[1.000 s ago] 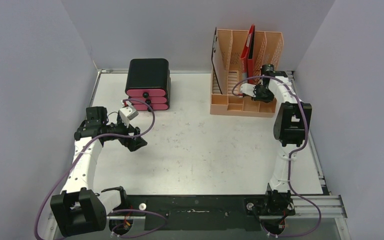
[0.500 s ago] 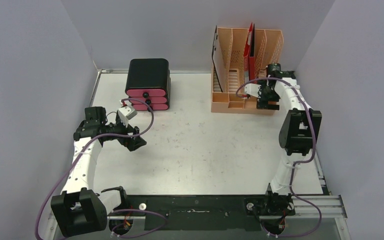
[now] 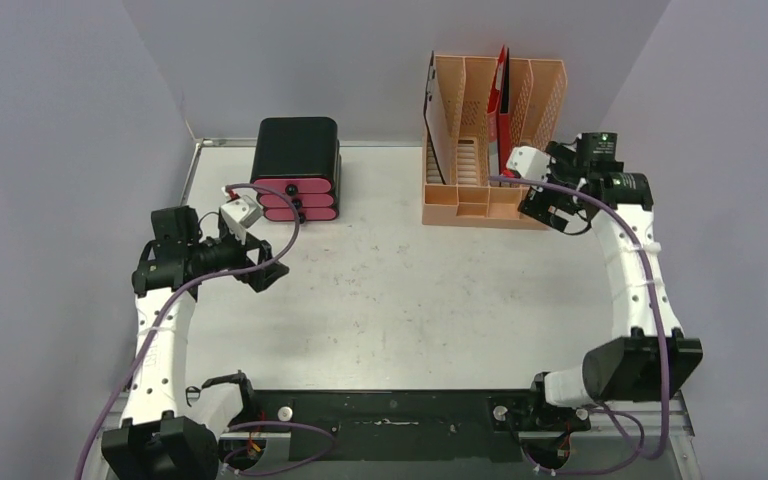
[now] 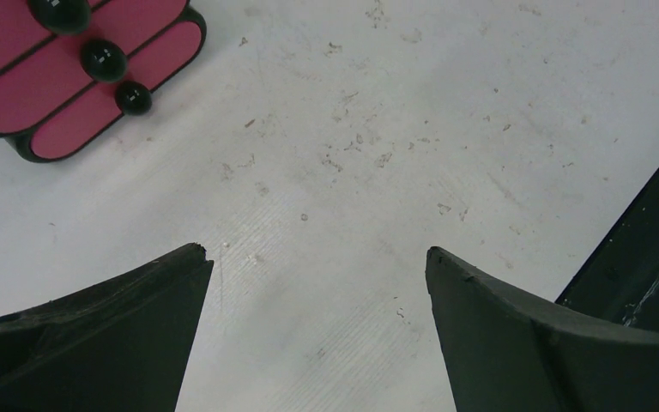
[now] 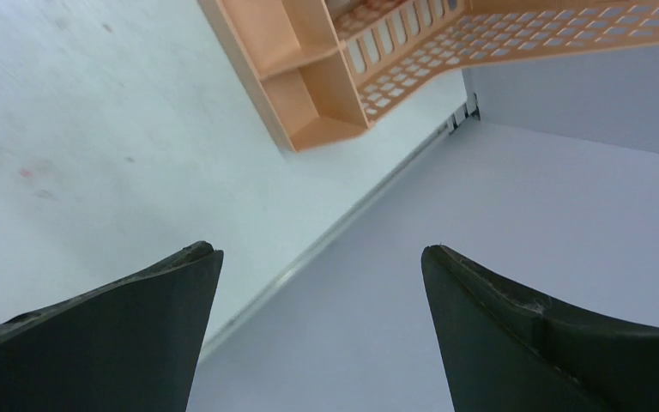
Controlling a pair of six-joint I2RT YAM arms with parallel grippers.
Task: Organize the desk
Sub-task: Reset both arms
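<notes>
The white, scuffed desk [image 3: 410, 290] lies under both arms. My left gripper [image 3: 263, 273] hovers over its left part, in front of the black drawer box, open with nothing between its fingers; the left wrist view shows only bare desk [image 4: 377, 129] between the left gripper's [image 4: 316, 251] tips. My right gripper [image 3: 547, 211] hangs at the right front corner of the orange file rack, apart from it. It is open and empty too. In the right wrist view the right gripper [image 5: 317, 250] frames the desk's rim and the wall.
An orange perforated file rack [image 3: 490, 190] stands at the back right with a red folder [image 3: 503, 100] and a black-edged folder [image 3: 433, 120] upright in it. A black drawer box with pink drawers [image 3: 295, 170] sits back left. Grey walls close in; a black front rail [image 3: 390, 410] runs along the near edge.
My right gripper has opened and pulled back from the rack to the right, leaving the red folder standing in it. The left arm rose slightly.
</notes>
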